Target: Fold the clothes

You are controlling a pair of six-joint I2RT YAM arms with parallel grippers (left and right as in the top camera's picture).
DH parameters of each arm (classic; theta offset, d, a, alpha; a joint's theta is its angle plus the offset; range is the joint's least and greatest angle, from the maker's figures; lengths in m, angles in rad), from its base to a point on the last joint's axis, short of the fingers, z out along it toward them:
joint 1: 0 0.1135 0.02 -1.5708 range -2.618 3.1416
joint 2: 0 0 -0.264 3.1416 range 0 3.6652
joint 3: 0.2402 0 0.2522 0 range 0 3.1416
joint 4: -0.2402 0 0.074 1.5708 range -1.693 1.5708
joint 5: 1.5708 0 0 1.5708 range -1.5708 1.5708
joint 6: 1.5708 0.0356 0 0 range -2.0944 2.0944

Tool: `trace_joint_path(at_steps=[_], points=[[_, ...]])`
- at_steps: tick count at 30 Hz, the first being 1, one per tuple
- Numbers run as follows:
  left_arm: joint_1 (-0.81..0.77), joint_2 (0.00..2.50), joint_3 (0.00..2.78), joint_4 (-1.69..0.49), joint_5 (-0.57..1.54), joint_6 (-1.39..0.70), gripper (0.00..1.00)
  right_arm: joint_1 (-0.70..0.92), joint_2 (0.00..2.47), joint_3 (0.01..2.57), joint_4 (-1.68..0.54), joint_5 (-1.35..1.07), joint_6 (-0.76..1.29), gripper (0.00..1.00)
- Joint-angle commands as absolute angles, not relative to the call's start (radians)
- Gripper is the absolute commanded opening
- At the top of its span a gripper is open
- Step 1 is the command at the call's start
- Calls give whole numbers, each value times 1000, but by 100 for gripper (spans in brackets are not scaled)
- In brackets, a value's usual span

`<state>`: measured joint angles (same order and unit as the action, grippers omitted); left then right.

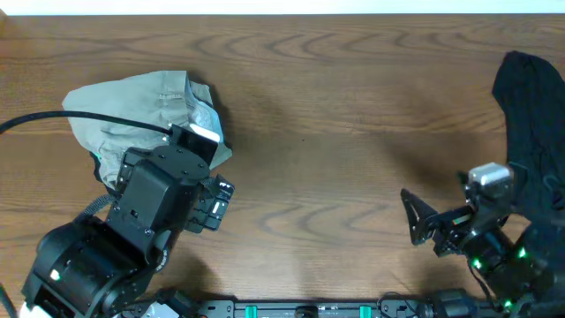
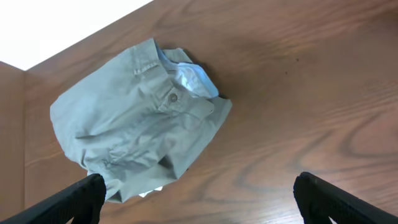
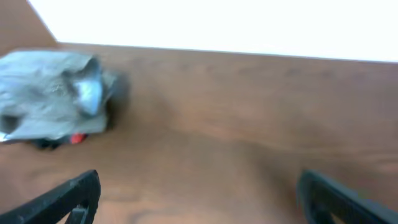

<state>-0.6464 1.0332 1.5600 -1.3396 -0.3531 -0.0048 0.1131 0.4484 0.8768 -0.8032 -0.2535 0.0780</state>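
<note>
1. Grey garment [image 1: 146, 110] bundled at the left side of the desk [image 1: 335, 132], partly under the left arm [image 1: 132, 221].
2. Black garment [image 1: 530, 124] heaped at the right edge.
3. Left end effector [image 2: 198, 183] spread wide, empty, above bare wood just beside the grey garment.
4. Right end effector [image 3: 199, 180] likewise wide, empty, near the black garment.

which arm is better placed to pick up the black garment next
Right, probably. The black garment lies on the robot's right, next to the right gripper, which is open and empty. The left gripper, also open, is over the grey garment on the far left.
</note>
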Motion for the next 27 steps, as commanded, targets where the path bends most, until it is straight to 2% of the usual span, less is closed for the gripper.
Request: trace_joint_path(at_steps=[1,10,14,27], points=[[-651,1031,1570,-1343,-375,-24,98,79,364,704,-736,-187,58,99],[-651,1031,1570,-1343,-375,-24,98,62,91,300,-569,-221,74,99],[-651,1031,1570,-1343,-375,-24,98,62,9,226,-564,-230,74,99],[-651,1031,1570,-1343,-375,-24,98,66,6,142,-512,-237,73,99]])
